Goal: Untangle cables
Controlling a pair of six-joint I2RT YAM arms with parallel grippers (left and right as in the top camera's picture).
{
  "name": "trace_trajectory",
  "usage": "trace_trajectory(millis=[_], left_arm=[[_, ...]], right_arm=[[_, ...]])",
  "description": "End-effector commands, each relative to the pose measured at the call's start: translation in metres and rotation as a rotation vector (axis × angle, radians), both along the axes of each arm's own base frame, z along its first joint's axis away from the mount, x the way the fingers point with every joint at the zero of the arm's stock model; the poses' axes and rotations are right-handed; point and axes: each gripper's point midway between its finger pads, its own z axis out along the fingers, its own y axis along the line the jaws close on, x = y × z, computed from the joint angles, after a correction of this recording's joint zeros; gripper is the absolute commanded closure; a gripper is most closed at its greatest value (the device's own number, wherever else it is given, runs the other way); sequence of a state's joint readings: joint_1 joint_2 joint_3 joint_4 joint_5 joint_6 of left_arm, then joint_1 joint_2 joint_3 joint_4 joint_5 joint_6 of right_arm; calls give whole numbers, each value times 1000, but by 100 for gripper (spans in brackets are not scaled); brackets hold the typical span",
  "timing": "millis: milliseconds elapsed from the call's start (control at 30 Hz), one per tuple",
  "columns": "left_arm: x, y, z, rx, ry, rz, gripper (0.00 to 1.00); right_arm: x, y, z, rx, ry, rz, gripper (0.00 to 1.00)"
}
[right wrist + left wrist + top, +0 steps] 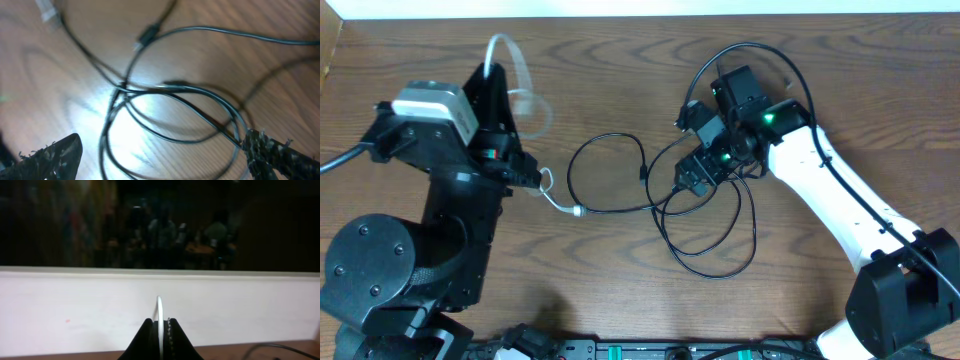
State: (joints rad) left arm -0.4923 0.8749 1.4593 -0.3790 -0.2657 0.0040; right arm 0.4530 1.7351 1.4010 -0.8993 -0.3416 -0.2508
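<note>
The left gripper point(160, 332) is pinched tight on the white cable point(159, 307), which rises in a thin arc from between its fingers; that cable's plug end point(577, 210) lies on the wooden table point(620, 60); the right gripper point(161, 142) is spread wide, holding nothing, over the looped black cables point(122, 90) lying mid-table; one strand passes just beside a fingertip point(257, 142), and I cannot tell whether they touch.

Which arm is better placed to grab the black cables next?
Right: the right gripper, open, hangs over the black cables; the left gripper is shut on the white cable.
</note>
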Motion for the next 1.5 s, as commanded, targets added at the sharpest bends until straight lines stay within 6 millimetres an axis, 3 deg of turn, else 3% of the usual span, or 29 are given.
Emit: trace_trajectory(millis=[0, 33, 67, 167, 233, 367, 600, 867, 933, 1000, 1100, 1233, 1467], left_arm=[[-10, -23, 11, 8, -36, -150, 92], [-10, -25, 11, 8, -39, -159, 92], [-9, -26, 12, 7, -42, -166, 92], [-5, -28, 10, 11, -34, -163, 92], [1, -31, -1, 78, -4, -156, 92], [24, -37, -37, 180, 118, -130, 92], [68, -61, -78, 235, 242, -138, 93], [76, -63, -87, 247, 267, -129, 92], [77, -54, -88, 253, 273, -78, 93], [76, -48, -90, 275, 282, -51, 93], [75, -46, -98, 318, 308, -47, 92], [74, -45, -102, 327, 322, -42, 93], [77, -43, -102, 351, 319, -27, 93]], right_arm=[[-47, 54, 25, 267, 15, 377, 1], [-57, 63, 32, 325, 16, 442, 1], [-80, 81, 50, 468, 7, 587, 1], [-92, 97, 57, 518, -33, 679, 1], [-80, 102, 41, 381, -67, 614, 1], [-48, 83, 12, 91, -112, 386, 1], [-47, 72, 5, 25, -80, 310, 1], [0, 101, 34, 174, -212, 100, 1], [18, 102, 50, 203, -267, -7, 1], [23, 100, 63, 223, -301, -46, 1], [29, 81, 88, 201, -375, -127, 1], [12, 49, 125, 175, -430, -140, 1], [-49, 30, 142, 167, -360, -6, 1]])
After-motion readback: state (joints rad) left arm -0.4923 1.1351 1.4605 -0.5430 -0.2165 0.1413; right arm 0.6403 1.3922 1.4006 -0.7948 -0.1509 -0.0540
